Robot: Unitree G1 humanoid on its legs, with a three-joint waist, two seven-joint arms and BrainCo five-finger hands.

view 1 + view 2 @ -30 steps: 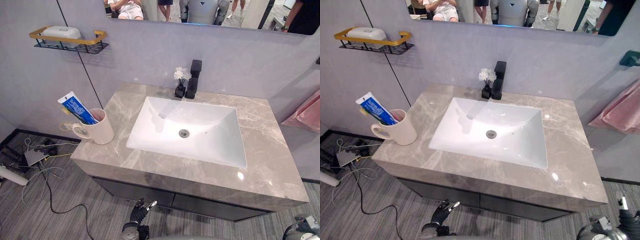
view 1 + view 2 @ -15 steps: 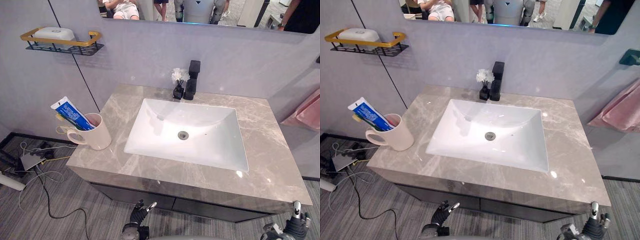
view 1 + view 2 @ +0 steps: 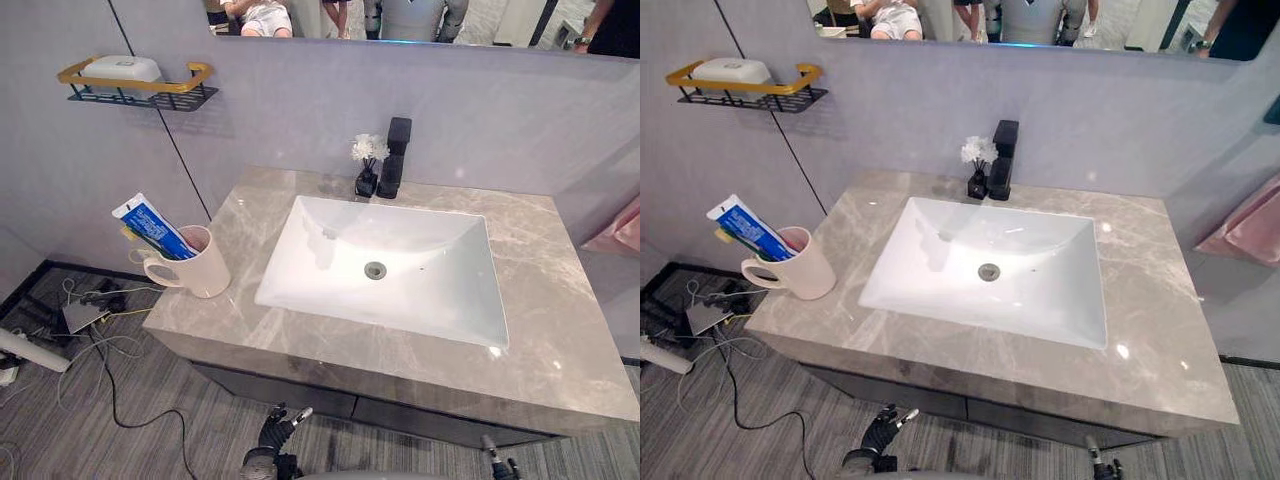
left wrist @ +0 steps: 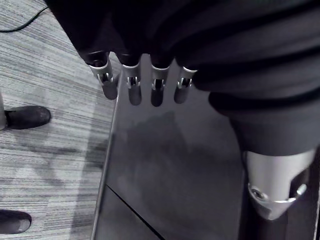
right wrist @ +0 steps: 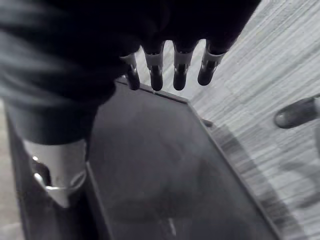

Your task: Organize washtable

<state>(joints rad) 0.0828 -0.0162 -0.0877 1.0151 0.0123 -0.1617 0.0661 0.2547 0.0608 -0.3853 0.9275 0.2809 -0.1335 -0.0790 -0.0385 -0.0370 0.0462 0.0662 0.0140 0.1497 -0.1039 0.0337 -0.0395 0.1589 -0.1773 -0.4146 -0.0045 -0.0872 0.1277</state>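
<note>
Hands: both hang low in front of the vanity, below the counter edge, arms pointing down.

Left hand (image 4: 156,90): fingers straight, side by side, slightly spread, thumb apart from them. It holds nothing and touches nothing. Past the fingers is the dark flat cabinet front (image 4: 175,165), with grey striped floor (image 4: 55,60) and a person's dark shoe (image 4: 25,117) beside it.

Right hand (image 5: 181,75): fingers likewise straight and relaxed, empty, hanging clear of the cabinet.

Grey veined marble countertop (image 3: 560,300): holds a white rectangular sunken basin (image 3: 420,290) with a metal drain at its middle.

Cream ceramic mug (image 3: 205,272): upright on the counter's left front corner, handle turned outward, well apart from both hands. A blue-and-white toothpaste tube (image 3: 155,225) leans out of it toward the left.

Black square faucet (image 3: 395,155): at the basin's back edge, against the wall. A small black vase of white flowers (image 3: 366,165) stands just beside it on the left.

Black wire wall shelf with gold rail (image 3: 140,85): mounted high on the left, carrying a white soap dish (image 3: 120,68).

Pink towel (image 3: 1250,225): hanging at the right.
</note>
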